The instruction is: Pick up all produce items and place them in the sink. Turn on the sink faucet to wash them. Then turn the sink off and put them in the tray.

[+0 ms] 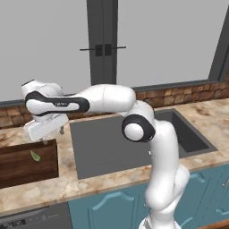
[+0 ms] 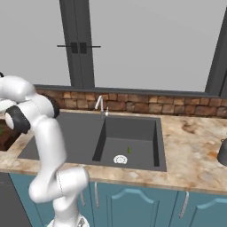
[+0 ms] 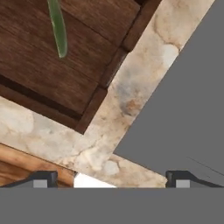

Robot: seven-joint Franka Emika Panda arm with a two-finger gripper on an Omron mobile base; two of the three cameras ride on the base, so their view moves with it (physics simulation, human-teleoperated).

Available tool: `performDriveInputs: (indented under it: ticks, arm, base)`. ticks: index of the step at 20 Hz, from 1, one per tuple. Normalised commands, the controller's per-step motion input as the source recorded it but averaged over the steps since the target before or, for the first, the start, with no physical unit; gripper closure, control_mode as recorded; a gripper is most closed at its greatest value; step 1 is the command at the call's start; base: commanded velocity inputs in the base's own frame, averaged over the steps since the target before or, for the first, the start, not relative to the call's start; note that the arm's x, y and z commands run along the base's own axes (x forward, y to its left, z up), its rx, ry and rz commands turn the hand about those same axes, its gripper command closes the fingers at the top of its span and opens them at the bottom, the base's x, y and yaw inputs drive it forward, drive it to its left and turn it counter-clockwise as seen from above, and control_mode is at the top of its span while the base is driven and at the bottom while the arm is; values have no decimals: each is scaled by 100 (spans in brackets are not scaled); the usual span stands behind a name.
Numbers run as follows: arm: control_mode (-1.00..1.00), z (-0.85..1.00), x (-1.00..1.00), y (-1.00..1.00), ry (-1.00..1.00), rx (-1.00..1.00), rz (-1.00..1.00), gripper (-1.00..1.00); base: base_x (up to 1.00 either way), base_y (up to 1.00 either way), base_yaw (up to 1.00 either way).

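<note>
I have the arm (image 1: 103,100) swung far over to nine o'clock, away from the sink (image 2: 95,135), because the tray (image 1: 27,163) sits on the counter (image 1: 89,183) just beside the drainboard on that side. The sink is dry as far as I can see, and the faucet (image 2: 102,105) stands upright at its twelve o'clock edge with no water showing, so I judge the wash is over and I am ferrying produce across.

The gripper (image 3: 111,177) hangs above the tray's near corner, jaws spread wide and holding nothing; its tips straddle the counter strip between tray and sink.

One green piece (image 1: 35,155) lies flat on the tray floor, at about eleven o'clock from the tips in the hand view, which fits a fresh drop.

The second piece (image 2: 128,150) stands in the basin at two o'clock from the drain (image 2: 120,159). That one is my next fetch.
</note>
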Motion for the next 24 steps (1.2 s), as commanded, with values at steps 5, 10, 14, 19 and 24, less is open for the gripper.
performDriveInputs:
  ticks: [5, 10, 14, 19, 24]
  arm:
    - [-100, 0, 4, -100, 2, 0, -26, -100]
    - [-100, 0, 1, -100, 4, 3, -26, -100]
    - [-100, 0, 0, -100, 0, 0, -23, -100]
    - [-100, 0, 0, -100, 2, 0, -22, -100]
    - [-100, 0, 0, -100, 5, 0, -22, -100]
  base:
    - [0, 0, 0]
    - [0, 0, 0]
    - [0, 0, 0]
    - [0, 0, 0]
    - [0, 0, 0]
